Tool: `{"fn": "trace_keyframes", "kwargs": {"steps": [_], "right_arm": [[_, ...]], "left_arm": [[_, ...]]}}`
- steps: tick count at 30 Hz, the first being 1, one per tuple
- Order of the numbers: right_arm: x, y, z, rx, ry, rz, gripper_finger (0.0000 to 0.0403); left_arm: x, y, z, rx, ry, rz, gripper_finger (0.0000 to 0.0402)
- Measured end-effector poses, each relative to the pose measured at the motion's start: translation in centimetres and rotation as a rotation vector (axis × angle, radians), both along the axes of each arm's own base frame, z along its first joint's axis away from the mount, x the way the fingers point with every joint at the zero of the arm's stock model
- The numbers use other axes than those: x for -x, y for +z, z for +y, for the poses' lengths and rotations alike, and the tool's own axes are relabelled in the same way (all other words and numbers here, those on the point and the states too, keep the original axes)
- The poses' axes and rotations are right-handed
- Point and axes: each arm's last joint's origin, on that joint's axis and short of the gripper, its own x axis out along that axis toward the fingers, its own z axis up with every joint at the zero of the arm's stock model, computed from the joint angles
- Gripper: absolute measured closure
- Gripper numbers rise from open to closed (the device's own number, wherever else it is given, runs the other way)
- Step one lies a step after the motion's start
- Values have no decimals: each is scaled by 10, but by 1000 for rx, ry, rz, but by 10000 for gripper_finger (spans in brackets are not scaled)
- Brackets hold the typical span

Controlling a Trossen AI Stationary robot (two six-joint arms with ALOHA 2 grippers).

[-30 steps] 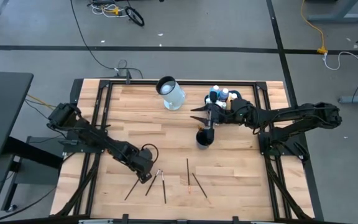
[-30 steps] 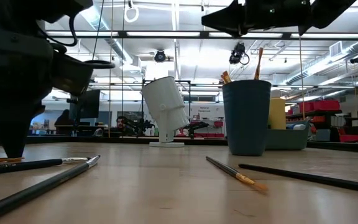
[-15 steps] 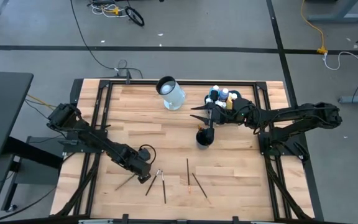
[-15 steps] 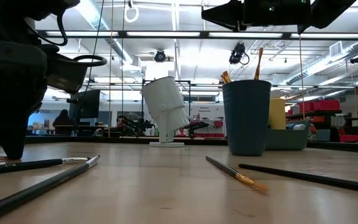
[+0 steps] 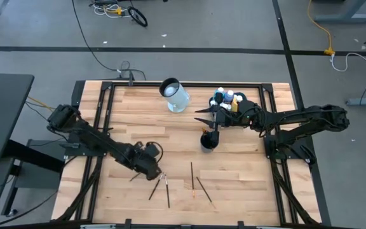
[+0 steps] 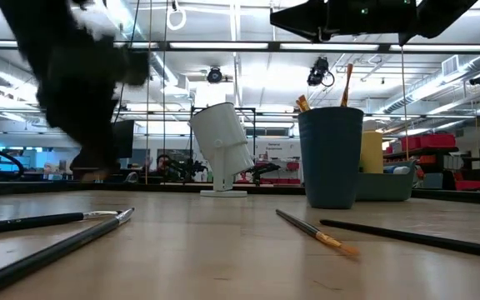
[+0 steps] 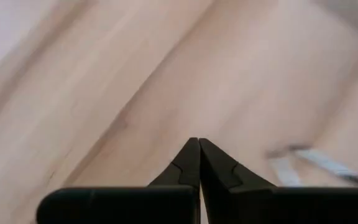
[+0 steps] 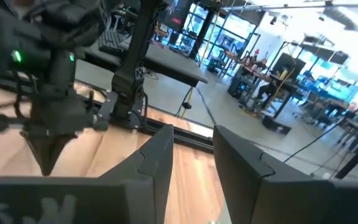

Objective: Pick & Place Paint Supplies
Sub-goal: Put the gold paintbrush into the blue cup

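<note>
High view: bare wood fills the table [image 5: 138, 121] middle and left; loose paintbrushes [image 5: 168, 191] lie near the front edge. The left gripper [image 5: 152, 169] is just beside them. The right gripper [image 5: 210, 114] hovers over the dark blue cup [image 5: 208, 141], paint bottles [image 5: 226, 97] by the back edge.

Low view: brushes lie flat.

Left wrist view: fingers [image 7: 191, 168] pressed together, holding nothing visible.

Right wrist view: fingers [image 8: 160, 155] narrowly apart, empty.

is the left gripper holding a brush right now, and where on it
It seems so: the left gripper is shut and lifted, with a thin dark paintbrush trailing from it, apparently pinched near one end.
</note>
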Motion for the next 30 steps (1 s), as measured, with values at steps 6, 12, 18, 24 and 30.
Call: {"fn": "trace_keyframes", "kwargs": {"steps": [6, 12, 18, 24, 30], "right_arm": [[0, 0, 0, -121, 5, -10, 284], [0, -5, 0, -296, 8, 21, 284], [0, -11, 4, -313, 122, 103, 284], [0, -13, 8, -372, 225, 143, 284], [-1, -15, 11, -403, 236, 150, 284]], "left_arm": [[-23, 39, 7, -230, -7, -238, 400], [-55, 74, 18, -468, -94, -458, 400], [-78, 113, 35, -679, -180, -700, 400], [-84, 133, 46, -753, -300, -875, 401], [-87, 133, 58, -747, -317, -888, 401]]}}
